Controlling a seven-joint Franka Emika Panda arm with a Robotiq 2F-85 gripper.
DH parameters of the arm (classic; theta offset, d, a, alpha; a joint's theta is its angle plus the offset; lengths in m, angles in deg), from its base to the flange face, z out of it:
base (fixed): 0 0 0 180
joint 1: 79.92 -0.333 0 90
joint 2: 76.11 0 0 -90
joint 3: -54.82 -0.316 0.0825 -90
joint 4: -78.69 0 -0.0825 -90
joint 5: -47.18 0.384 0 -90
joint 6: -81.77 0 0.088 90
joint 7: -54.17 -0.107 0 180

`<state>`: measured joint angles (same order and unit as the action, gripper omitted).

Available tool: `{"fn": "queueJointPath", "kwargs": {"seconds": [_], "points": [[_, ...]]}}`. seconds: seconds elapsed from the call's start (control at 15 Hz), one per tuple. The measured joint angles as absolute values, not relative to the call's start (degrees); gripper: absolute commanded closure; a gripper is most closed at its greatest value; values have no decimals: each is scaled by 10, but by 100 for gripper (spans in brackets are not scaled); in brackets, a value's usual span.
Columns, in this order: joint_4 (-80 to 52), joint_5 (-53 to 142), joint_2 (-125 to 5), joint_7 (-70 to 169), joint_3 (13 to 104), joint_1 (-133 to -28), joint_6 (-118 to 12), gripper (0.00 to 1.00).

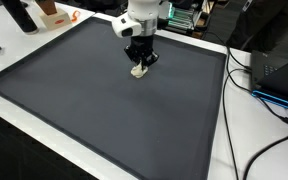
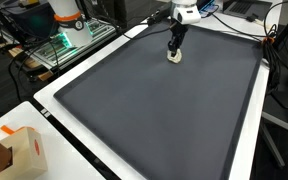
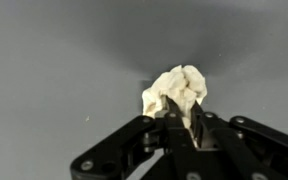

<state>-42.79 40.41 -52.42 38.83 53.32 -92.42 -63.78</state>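
A crumpled cream-white wad of paper or cloth (image 3: 179,92) lies on the dark grey mat (image 3: 54,70). In the wrist view my gripper (image 3: 182,122) comes in from the bottom, its black fingers pinched together on the near side of the wad. In both exterior views the wad (image 1: 138,71) (image 2: 174,57) sits right under the gripper (image 1: 140,62) (image 2: 175,48), at the mat's far part. The jaws are shut on it, and the wad still seems to rest on the mat.
The large dark mat (image 1: 104,110) (image 2: 164,110) covers a white table. Cables and a dark laptop (image 1: 279,75) lie beside it. A cardboard box (image 2: 19,152) stands off the mat's corner. Benches with gear (image 2: 64,40) stand behind.
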Motion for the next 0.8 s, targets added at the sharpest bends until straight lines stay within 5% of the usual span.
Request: {"fn": "queueJointPath", "kwargs": {"seconds": [0.07, 0.2, 0.67, 0.8], "points": [[-428, 404, -524, 388, 533, -925, -638, 60], [-428, 404, -524, 388, 533, -925, -638, 58], [-426, 404, -524, 388, 533, -928, -638, 6], [-426, 404, -524, 388, 534, -929, -638, 0]]}}
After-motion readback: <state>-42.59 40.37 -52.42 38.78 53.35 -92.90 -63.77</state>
